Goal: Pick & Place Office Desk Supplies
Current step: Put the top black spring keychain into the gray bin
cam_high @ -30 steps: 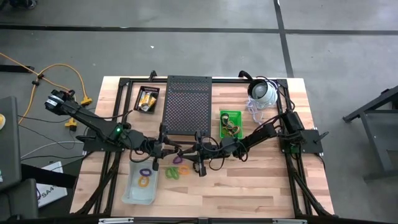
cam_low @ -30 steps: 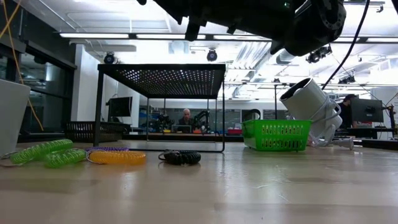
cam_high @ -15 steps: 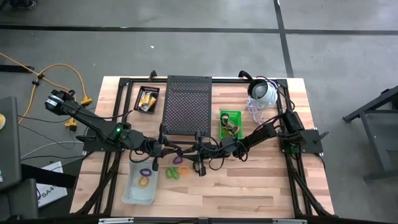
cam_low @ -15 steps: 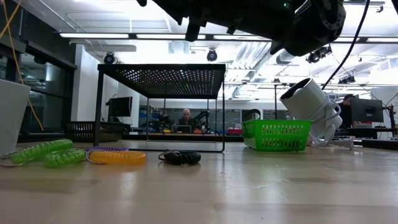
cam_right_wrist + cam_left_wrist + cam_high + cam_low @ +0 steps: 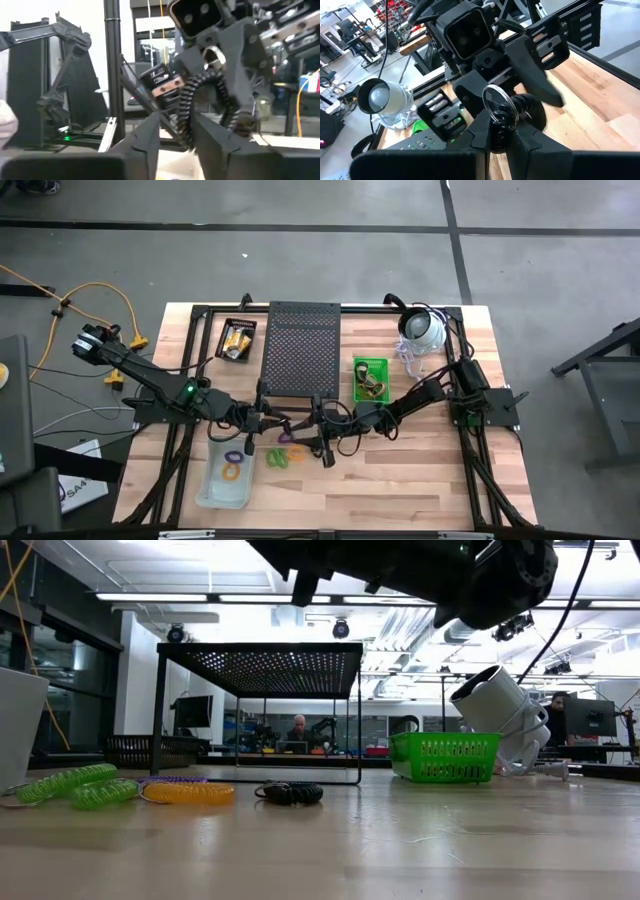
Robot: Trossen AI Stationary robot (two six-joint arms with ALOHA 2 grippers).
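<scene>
Two tools nose to nose above the surface, mid-handover. Left tool clenched on the ring end of the black coil; right tool released, fingers spread either side. Next, probably: backing the right tool clear without snagging, then carrying the coil toward the clear tray.

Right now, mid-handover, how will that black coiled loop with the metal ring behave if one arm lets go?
The black coiled plastic loop is a spring coil hanging curved between the arms, so it will probably stretch, sag and swing. It looks light. Its metal key ring sits at the left gripper fingers and may slip out.
</scene>
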